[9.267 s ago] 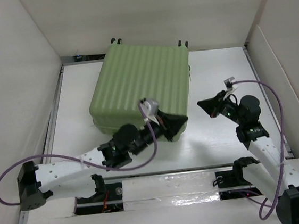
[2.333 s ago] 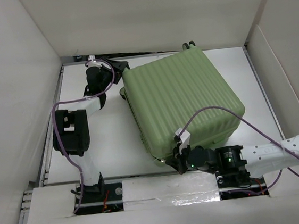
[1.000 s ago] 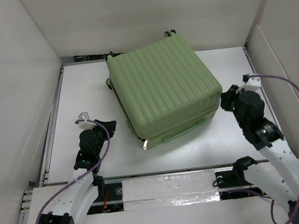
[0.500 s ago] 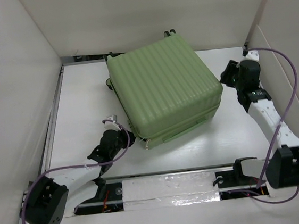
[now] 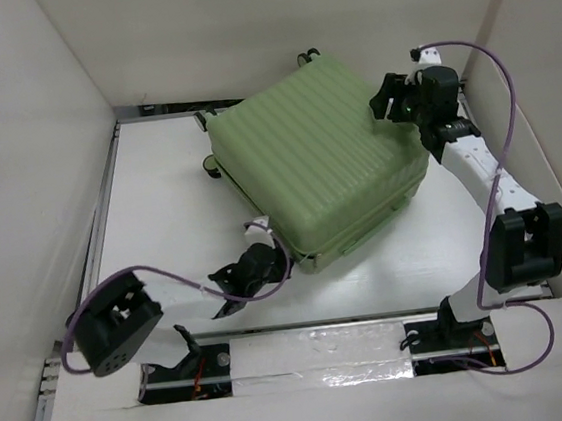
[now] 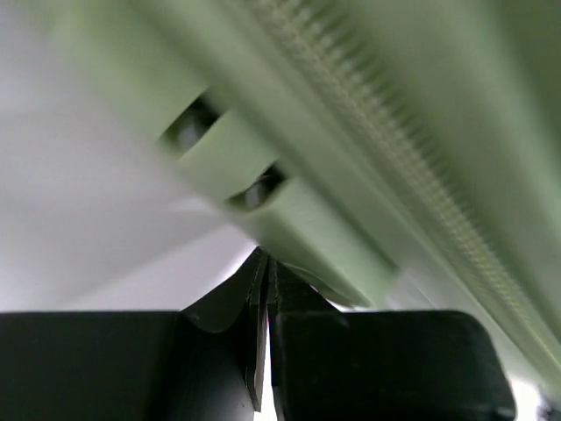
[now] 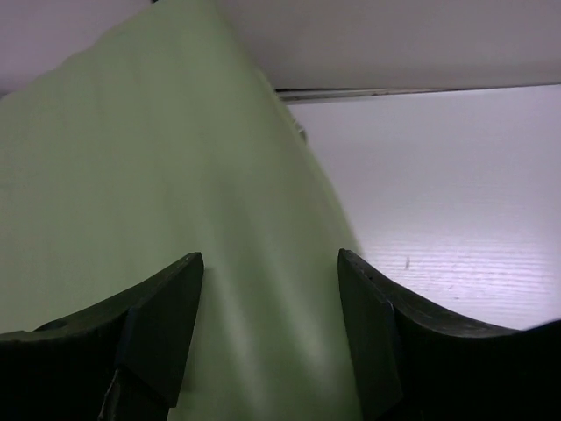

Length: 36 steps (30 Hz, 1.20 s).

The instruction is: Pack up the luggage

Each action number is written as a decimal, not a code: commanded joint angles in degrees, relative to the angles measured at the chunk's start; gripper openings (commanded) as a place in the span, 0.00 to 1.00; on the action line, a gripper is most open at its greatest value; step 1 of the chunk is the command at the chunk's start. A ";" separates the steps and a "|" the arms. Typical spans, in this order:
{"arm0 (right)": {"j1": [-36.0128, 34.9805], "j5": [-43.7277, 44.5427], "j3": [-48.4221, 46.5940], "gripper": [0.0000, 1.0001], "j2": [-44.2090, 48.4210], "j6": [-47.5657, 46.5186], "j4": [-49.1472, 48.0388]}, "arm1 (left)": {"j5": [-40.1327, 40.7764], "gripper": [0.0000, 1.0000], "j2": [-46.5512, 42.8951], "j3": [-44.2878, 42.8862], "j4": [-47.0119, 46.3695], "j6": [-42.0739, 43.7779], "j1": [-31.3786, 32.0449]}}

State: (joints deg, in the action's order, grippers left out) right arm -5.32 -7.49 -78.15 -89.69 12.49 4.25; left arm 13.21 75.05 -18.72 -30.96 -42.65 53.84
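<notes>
While the luggage lies closed, left claw sits pressed together, right claw spread apart over its corner.

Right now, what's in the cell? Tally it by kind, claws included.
luggage: 1
claws: 2 (left claw, right claw)
total: 3
</notes>
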 commanded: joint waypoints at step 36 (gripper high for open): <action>-9.79 -4.91 40.79 0.60 52.33 1.75 3.48 | -23.75 0.99 14.41 -38.93 -8.39 -19.57 -47.69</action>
State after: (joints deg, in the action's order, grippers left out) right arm -13.72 -11.88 -38.00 -38.59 15.14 7.35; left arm -5.32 88.29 -54.96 -32.84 -59.99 6.63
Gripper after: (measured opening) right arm 0.605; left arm 0.989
